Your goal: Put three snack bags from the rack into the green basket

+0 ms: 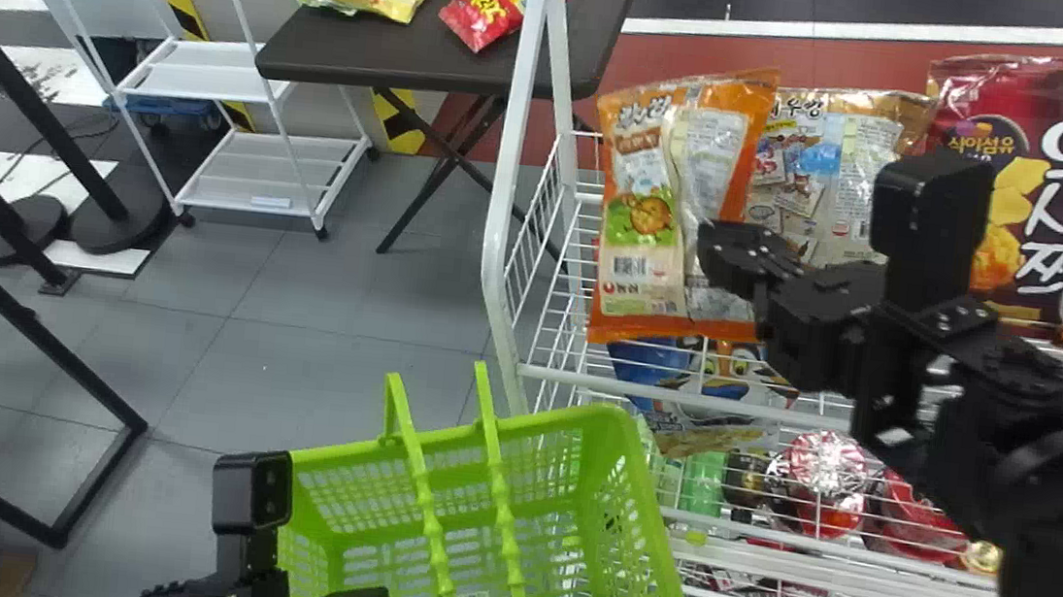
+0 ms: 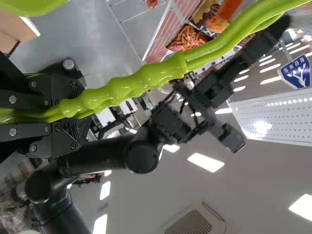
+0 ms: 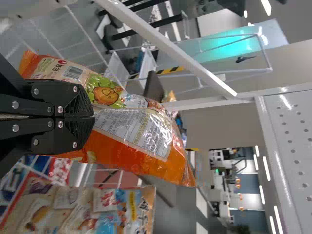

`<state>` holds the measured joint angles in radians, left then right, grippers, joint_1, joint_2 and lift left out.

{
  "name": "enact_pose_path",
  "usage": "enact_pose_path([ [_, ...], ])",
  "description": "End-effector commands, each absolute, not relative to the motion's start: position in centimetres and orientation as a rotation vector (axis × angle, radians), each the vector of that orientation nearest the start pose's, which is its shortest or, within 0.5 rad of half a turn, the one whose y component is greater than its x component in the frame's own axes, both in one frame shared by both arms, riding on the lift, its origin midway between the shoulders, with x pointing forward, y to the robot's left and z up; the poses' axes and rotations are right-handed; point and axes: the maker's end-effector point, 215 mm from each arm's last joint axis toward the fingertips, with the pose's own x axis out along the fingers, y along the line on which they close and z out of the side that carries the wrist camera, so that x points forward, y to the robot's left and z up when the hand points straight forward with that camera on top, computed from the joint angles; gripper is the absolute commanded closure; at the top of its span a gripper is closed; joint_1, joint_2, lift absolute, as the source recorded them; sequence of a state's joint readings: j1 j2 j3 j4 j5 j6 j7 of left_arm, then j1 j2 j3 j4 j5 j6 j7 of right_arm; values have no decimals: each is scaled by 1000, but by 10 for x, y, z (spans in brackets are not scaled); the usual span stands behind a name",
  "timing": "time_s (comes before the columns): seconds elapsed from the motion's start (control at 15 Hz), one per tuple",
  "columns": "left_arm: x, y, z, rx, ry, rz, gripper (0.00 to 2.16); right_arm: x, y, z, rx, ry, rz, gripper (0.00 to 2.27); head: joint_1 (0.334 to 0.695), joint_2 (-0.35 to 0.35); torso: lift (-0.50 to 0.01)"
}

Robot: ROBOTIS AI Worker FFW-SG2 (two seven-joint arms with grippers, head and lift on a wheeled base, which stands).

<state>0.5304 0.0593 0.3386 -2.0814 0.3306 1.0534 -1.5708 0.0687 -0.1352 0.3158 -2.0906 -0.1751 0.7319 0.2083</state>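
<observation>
One orange plastic snack bag by the white wire rack, jaws of our right gripper clenched on it. Left gripper grasps the green plastic basket by its handles, likely steadying it.

Claw gripping orange bag, white rack

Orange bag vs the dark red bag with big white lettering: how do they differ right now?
Hold: the orange bag is pinched in the right gripper; the dark red bag stands on the rack.
Print: the orange bag has pale panels and a barcode; the dark red bag shows large white characters and yellow chips.
Place: in the head view, the orange bag is farther left than the dark red bag.
Shared: both are glossy and roughly upright.
</observation>
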Motion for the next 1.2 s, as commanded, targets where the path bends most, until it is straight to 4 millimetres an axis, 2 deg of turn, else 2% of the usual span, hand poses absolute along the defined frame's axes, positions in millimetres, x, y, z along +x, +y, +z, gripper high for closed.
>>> enact_pose_path([
  [0.0,233,132,-363,-954,583,-1247,2145,466,-34,-333,16,403,614,2246,695,187,0],
  [0.27,239,129,-363,-946,583,-1254,2145,426,-55,-318,2,475,623,2246,695,152,0],
  [0.4,240,128,-363,-946,583,-1258,2145,401,-55,-324,18,550,654,2246,695,135,0],
  [0.6,241,124,-362,-951,588,-1263,2145,367,-40,-346,26,661,706,2246,695,136,0],
  [0.93,240,114,-359,-969,590,-1283,2148,325,-4,-368,40,759,800,2246,695,186,0],
  [1.13,240,113,-357,-977,586,-1285,2145,301,8,-386,28,833,836,2246,695,231,0],
])
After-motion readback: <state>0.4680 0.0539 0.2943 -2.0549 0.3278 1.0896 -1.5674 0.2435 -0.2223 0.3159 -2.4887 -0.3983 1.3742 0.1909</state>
